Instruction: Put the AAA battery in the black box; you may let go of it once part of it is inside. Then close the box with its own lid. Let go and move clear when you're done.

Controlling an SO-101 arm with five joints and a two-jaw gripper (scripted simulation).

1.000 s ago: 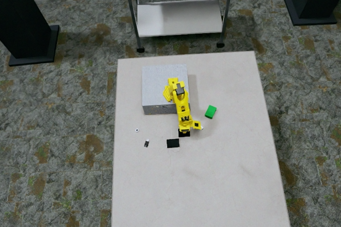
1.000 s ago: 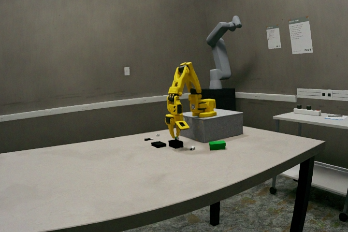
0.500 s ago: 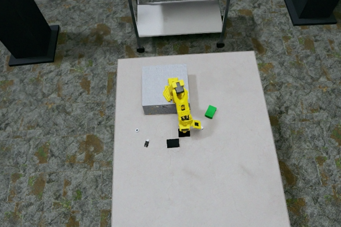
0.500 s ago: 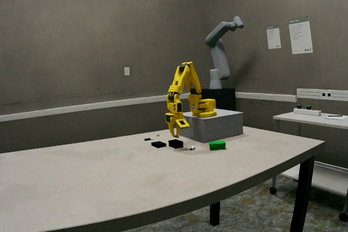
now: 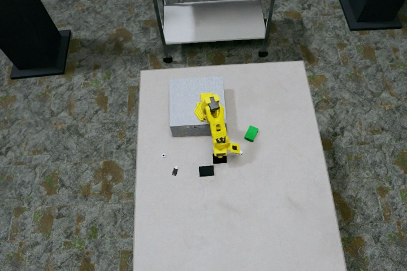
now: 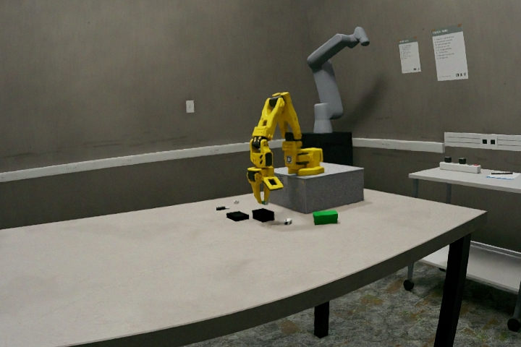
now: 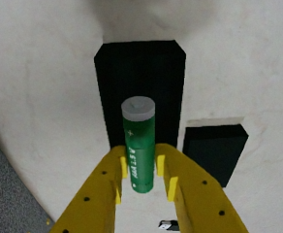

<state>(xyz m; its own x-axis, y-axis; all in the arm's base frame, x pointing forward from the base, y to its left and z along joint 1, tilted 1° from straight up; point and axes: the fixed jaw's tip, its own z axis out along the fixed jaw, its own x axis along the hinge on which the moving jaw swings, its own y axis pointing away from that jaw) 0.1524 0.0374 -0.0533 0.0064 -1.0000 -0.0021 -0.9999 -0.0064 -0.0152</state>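
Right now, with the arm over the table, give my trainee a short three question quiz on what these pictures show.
1. True or false: the hand is shut on the green battery.
2. In the wrist view, what lies directly under the battery: (a) the black box, (b) the lid, (c) the green block?
3. Fill in: the lid lies flat on the table ______ the box, not on it.

Key
1. True; the battery is pinched between the two yellow fingers.
2. (a); the battery is held roughly level above the open box and not yet inside.
3. Beside; the box is uncovered.
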